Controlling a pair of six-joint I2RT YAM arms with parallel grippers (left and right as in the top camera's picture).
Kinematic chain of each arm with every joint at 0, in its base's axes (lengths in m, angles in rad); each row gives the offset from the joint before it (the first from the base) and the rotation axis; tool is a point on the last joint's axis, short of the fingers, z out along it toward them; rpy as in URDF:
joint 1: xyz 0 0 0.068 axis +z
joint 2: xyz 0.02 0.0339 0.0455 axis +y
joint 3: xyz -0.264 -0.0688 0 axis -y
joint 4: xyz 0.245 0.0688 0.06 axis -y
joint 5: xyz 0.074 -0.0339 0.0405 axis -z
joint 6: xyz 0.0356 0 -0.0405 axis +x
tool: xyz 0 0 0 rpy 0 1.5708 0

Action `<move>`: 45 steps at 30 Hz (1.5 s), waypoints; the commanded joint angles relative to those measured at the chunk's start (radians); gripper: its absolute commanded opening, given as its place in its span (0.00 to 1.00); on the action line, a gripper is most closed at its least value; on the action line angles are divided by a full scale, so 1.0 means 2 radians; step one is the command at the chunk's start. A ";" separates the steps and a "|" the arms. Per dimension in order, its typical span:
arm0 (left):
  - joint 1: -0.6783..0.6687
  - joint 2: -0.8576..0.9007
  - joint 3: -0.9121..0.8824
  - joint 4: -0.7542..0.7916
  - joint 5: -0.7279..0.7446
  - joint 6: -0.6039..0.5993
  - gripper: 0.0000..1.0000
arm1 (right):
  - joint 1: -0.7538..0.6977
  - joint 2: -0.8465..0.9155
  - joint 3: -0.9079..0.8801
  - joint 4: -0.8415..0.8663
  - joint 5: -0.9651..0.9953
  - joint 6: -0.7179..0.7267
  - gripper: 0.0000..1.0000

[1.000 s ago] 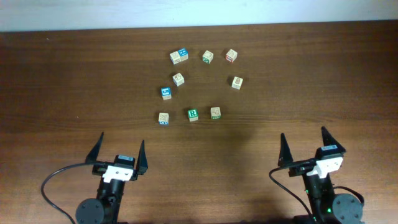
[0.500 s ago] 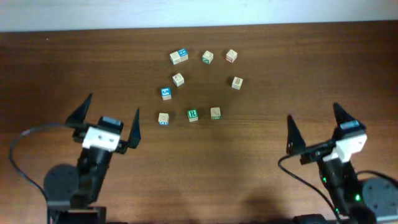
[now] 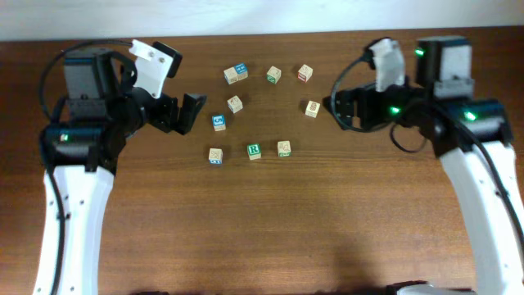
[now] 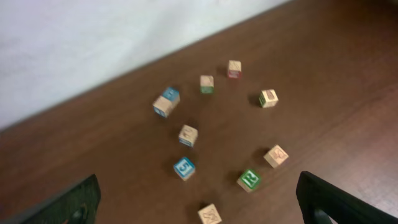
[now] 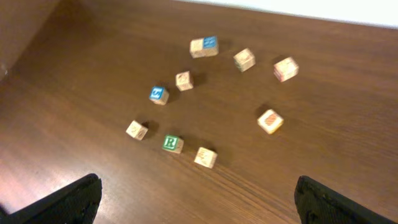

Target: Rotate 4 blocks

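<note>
The blocks lie in a loose ring at the table's far middle. A green block with a white "R" (image 3: 254,151) (image 4: 249,179) (image 5: 171,143) sits at the ring's near side, between two pale tan blocks (image 3: 283,148) (image 3: 215,156). Other tan blocks lie at the right (image 3: 312,108) and inside the ring (image 3: 235,104). My left gripper (image 3: 182,113) (image 4: 198,186) hovers left of the ring, open and empty. My right gripper (image 3: 345,108) (image 5: 198,186) hovers right of it, open and empty too.
A blue-faced cube (image 3: 219,122) and a blue-topped pair (image 3: 236,74) lie on the ring's left and far side. A tan cube with a red print (image 3: 304,73) and one with a green print (image 3: 273,74) sit at the back. A pale wall (image 4: 93,37) borders the far edge.
Both arms have lifted from the table's front edge and swung forward to either side of the ring of blocks. Both grippers stayed open. No block has moved.
</note>
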 commanded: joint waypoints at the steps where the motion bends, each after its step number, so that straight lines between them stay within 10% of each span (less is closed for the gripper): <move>1: 0.002 0.031 0.009 -0.035 0.057 -0.002 0.99 | 0.034 0.053 0.014 -0.010 -0.010 -0.002 0.98; 7: 0.001 0.040 0.009 -0.104 0.062 -0.002 0.99 | 0.046 0.137 0.014 -0.005 -0.025 0.038 0.93; 10: 0.001 0.046 0.013 -0.080 -0.108 -0.169 0.99 | 0.073 0.138 0.028 0.006 0.099 0.146 0.86; 14: 0.001 0.070 0.019 -0.085 -0.224 -0.217 0.99 | 0.140 0.180 0.028 0.054 0.201 0.208 0.79; 22: 0.001 0.094 0.019 -0.085 -0.225 -0.217 0.99 | 0.175 0.341 0.027 0.062 0.234 0.276 0.49; 36: 0.001 0.094 0.019 -0.085 -0.225 -0.217 0.99 | 0.180 0.336 0.055 -0.038 0.230 0.303 0.22; 42: 0.001 0.094 0.019 -0.085 -0.225 -0.217 0.99 | 0.174 0.295 0.119 -0.249 0.223 0.243 0.23; 45: 0.001 0.094 0.019 -0.085 -0.225 -0.217 0.99 | 0.174 0.295 0.038 -0.221 0.214 0.243 0.23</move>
